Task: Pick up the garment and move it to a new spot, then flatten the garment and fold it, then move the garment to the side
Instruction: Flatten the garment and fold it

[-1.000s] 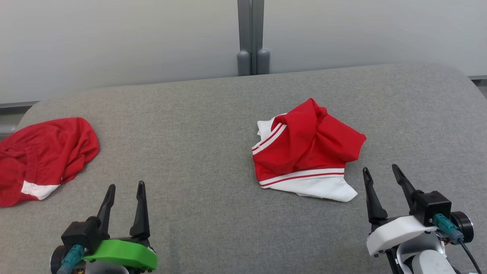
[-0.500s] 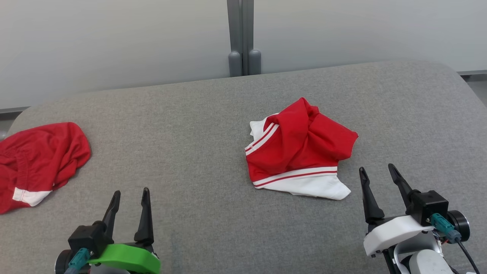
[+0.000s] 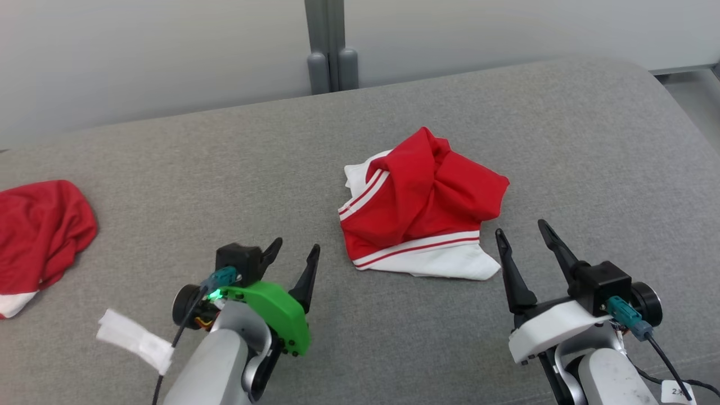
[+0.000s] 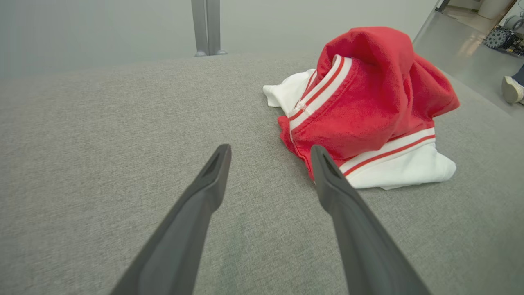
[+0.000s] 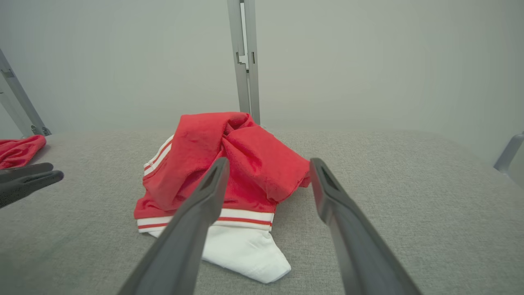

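A crumpled red and white garment (image 3: 422,205) with striped bands lies in a heap on the grey padded table (image 3: 169,185), right of centre. My left gripper (image 3: 296,251), on its green mount, stands open just left of the heap with nothing between its fingers; the left wrist view has the garment (image 4: 360,106) ahead and to the right of the gripper (image 4: 270,151). Close to the heap's near right corner, my right gripper (image 3: 521,232) is open and empty. The right wrist view looks past the gripper (image 5: 268,164) onto the garment (image 5: 229,172).
A second red garment (image 3: 39,236) lies at the table's left edge, also seen far left as red cloth (image 5: 18,149). A grey post (image 3: 331,50) stands behind the table against a pale wall. A person's shoe (image 4: 511,88) rests on the floor beyond the right edge.
The head camera has turned right, so the whole picture slid left. My left arm has come forward and right toward the garment; the right gripper has barely moved. Both stay open.
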Tool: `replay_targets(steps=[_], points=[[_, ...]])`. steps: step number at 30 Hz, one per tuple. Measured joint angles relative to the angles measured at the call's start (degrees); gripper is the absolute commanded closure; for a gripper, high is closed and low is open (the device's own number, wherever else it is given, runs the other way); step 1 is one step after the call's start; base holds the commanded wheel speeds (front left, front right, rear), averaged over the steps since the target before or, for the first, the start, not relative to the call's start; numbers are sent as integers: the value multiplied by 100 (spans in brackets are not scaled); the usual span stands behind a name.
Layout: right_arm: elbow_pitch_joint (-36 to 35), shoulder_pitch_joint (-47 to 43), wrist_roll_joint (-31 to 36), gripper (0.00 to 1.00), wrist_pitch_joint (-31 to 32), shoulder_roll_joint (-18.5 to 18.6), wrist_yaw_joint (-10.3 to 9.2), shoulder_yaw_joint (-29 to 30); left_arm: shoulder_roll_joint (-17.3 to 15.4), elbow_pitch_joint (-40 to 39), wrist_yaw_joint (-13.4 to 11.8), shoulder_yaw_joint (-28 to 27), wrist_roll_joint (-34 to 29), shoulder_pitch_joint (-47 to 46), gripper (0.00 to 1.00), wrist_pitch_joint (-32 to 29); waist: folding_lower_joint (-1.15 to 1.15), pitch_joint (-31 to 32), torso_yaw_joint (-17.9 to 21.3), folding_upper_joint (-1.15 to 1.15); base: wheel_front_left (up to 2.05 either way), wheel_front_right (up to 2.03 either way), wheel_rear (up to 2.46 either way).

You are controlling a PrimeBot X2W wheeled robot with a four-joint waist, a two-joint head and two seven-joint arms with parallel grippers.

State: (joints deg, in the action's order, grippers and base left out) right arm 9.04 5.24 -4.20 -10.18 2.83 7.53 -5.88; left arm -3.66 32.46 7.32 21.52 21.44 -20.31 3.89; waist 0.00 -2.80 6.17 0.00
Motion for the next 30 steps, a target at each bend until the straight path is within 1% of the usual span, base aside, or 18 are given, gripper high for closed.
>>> replay_targets(steps=[3,6,8,13,17,23,24,25,30], points=[[35,141,-94,0,-40,-3,0,-146,12,310,0,419,326,-349,0,-216,0,-140,161,0,0,0,0],[96,286,-149,0,-103,1,0,-289,29,728,5,572,499,-625,0,-372,0,-293,339,0,0,0,0],[138,356,-176,0,-138,-2,0,-359,38,987,5,581,672,-731,0,-419,0,-388,459,0,0,0,0],[253,438,-226,0,-213,1,0,-367,63,1510,5,659,818,-1006,0,-434,0,-607,742,0,0,0,0],[312,455,-225,0,-257,1,0,-335,73,1697,5,770,1090,-1115,0,-431,0,-713,900,0,0,0,0],[352,483,-227,0,-299,1,0,-371,85,1844,5,917,1418,-1289,0,-326,0,-763,982,0,0,0,0],[354,486,-231,0,-303,0,0,-380,85,1878,5,947,1441,-1332,71,-301,0,-768,983,0,0,0,0],[358,487,-237,0,-304,0,0,-383,83,1884,5,998,1449,-1363,100,-272,0,-774,982,0,0,0,0],[389,490,-252,0,-331,1,0,-287,90,1692,5,1288,1818,-1404,100,-42,0,-777,897,0,0,0,0]])
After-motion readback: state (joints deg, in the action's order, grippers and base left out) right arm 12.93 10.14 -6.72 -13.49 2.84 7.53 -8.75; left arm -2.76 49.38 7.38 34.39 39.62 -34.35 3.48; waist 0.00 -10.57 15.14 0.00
